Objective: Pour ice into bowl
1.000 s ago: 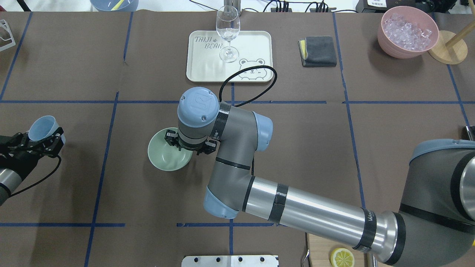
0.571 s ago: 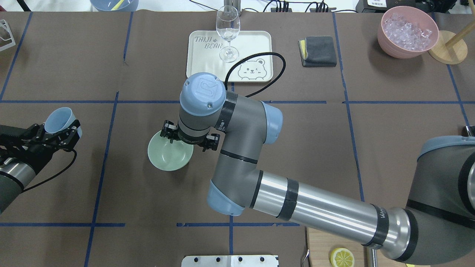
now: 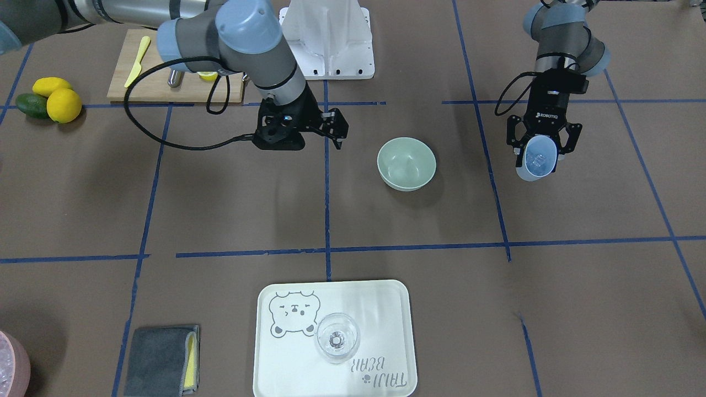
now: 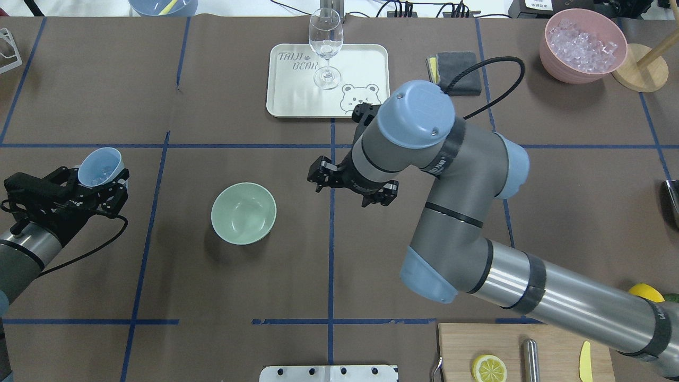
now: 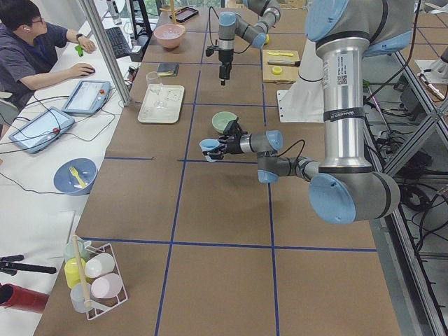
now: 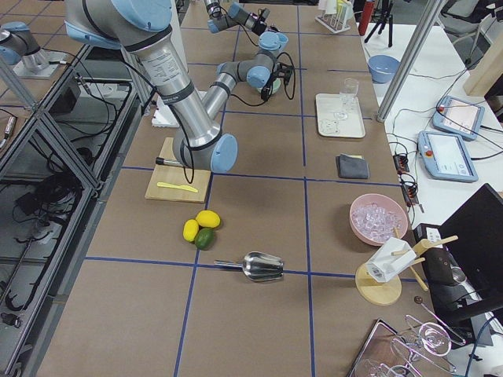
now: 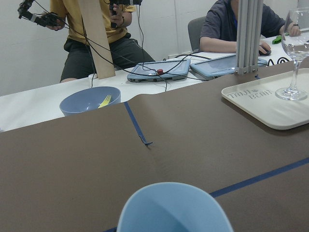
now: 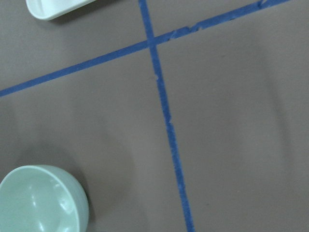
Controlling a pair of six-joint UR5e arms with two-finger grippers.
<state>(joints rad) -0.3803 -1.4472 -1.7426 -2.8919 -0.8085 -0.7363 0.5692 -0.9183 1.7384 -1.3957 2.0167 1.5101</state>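
The pale sage-green bowl [image 4: 243, 213] stands upright on the brown table; it also shows in the front view [image 3: 406, 164] and the right wrist view [image 8: 41, 200]. It looks empty. My left gripper [image 4: 95, 183] is shut on a light blue cup [image 4: 101, 165], held above the table to the left of the bowl and apart from it. Clear ice cubes [image 3: 538, 161] lie inside the cup. The cup's rim [image 7: 174, 208] fills the bottom of the left wrist view. My right gripper [image 4: 351, 187] is open and empty, above the table to the right of the bowl.
A cream tray [image 4: 281, 103] with a wine glass [image 4: 325, 48] stands at the far middle. A grey cloth [image 4: 461, 79] and a pink container of whitish pieces [image 4: 582, 45] are at the far right. A cutting board [image 4: 461, 350] with a lemon half is at the near right.
My right gripper has left the bowl's rim and moved right, away from it. My left gripper has carried the cup to the right, closer to the bowl.
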